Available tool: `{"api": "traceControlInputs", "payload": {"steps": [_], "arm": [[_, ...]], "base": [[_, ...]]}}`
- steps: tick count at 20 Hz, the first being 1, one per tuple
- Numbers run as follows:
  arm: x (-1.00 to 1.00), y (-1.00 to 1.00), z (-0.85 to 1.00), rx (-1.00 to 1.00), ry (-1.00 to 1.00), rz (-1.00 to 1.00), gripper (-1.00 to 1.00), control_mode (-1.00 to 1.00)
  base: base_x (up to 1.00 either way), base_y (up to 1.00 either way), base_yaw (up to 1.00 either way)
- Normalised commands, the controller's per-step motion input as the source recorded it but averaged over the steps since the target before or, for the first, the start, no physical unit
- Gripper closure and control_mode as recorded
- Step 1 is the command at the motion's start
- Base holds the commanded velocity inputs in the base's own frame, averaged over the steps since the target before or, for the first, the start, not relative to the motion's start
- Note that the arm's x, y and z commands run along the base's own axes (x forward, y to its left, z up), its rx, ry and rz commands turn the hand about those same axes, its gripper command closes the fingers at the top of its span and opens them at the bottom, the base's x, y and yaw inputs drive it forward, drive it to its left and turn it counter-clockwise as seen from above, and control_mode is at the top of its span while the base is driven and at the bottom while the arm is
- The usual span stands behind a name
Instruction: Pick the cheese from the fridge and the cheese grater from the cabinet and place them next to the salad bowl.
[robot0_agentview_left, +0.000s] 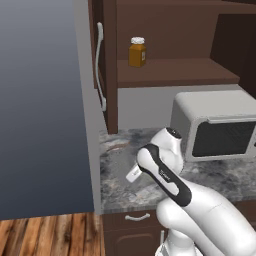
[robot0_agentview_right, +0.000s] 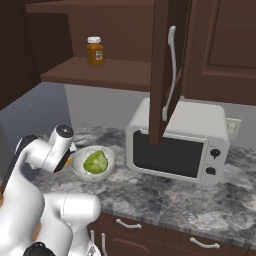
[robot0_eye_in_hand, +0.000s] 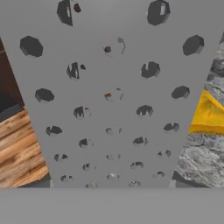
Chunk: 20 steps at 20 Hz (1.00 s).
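The cheese grater (robot0_eye_in_hand: 109, 100) is a grey metal face full of punched holes, pressed right up against the hand camera. It covers my fingertips, and my gripper is closed on it. To the right of the grater, the yellow-orange cheese (robot0_eye_in_hand: 208, 114) lies on the marbled counter (robot0_eye_in_hand: 197, 157). The salad bowl (robot0_agentview_right: 93, 162), pale with green lettuce, stands on the counter just right of my wrist (robot0_agentview_right: 60, 145). The cabinet (robot0_agentview_left: 170, 70) is open, with its door (robot0_agentview_right: 167, 70) swung out. The grey fridge (robot0_agentview_left: 40, 100) rises at the left.
An amber jar (robot0_agentview_left: 137, 51) with a white lid stands on the cabinet shelf. A white microwave (robot0_agentview_right: 180, 140) sits on the counter right of the bowl, under the open door. Brown drawers (robot0_agentview_right: 150, 230) run below the counter. Wood floor (robot0_agentview_left: 45, 232) lies at the left.
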Motion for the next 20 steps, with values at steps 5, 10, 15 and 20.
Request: {"api": "traceControlInputs", "payload": {"steps": [5, 10, 15, 20], "arm": [[0.09, 0.05, -0.33, -0.10, -0.01, 0.00, 1.00, -1.00], [0.05, 0.00, -0.38, -0.06, 0.00, 0.00, 1.00, -1.00], [0.07, 0.00, -0.35, 0.00, -0.02, 0.00, 1.00, -1.00], [0.05, -0.05, -0.39, 0.00, -0.04, 0.00, 1.00, -1.00]], "base": [[0.00, 0.00, 0.00], [0.00, 0.00, 0.00], [0.00, 0.00, 0.00], [0.00, 0.00, 0.00]]}}
